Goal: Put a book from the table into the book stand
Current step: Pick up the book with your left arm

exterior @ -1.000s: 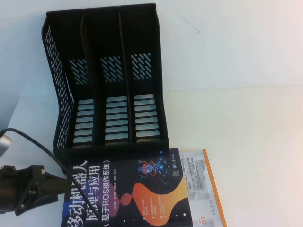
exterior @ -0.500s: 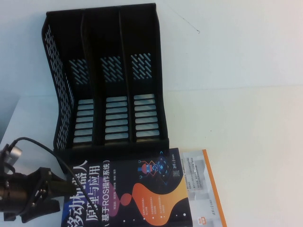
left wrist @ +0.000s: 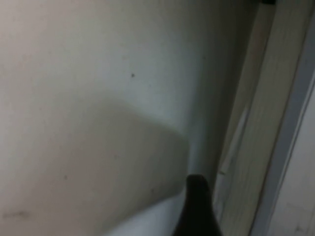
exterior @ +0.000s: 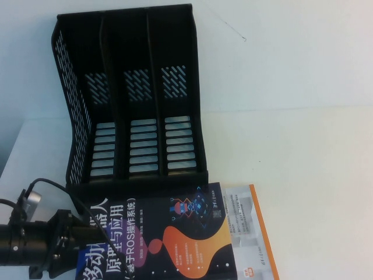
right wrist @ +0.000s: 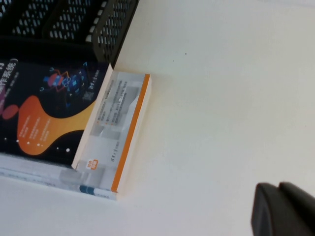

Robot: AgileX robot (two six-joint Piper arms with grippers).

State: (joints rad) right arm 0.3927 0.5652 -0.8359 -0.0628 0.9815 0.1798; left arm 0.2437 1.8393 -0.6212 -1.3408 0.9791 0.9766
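Hidden or cut off: lower part of book (exterior: 169,233) out of the high view at the near edge; left cover margin masked by left gripper (exterior: 78,239); white book (exterior: 247,230) mostly buried under the black one, only its right strip with orange border exposed.
Hard to make out: left wrist view blurred, showing pale table (left wrist: 74,98), one dark fingertip (left wrist: 197,206) and pale page edges (left wrist: 261,147) just beside it; right gripper (right wrist: 283,209) seen only as a dark corner in its own wrist view, outside the high view.
Left arm: low at the near left, reaching sideways toward the book's left edge; cable looped above the wrist.
Left jaws: spread cannot be told; tips lost against the black cover.
Right arm: held above bare table, well apart from both books.
Right jaws: shut.
Book: flat on the table (exterior: 315,175), cover up, white title along the left part, orange and purple shapes toward the right; far edge just beside the stand's front lip.
Stand (exterior: 134,99): upright at the far left of the table, three slots open toward the near side, slatted floor visible in each, perforated left wall.
White book, right wrist view (right wrist: 120,132): corner jutting out from under the black cover (right wrist: 44,108), beside the stand's mesh wall (right wrist: 115,24).
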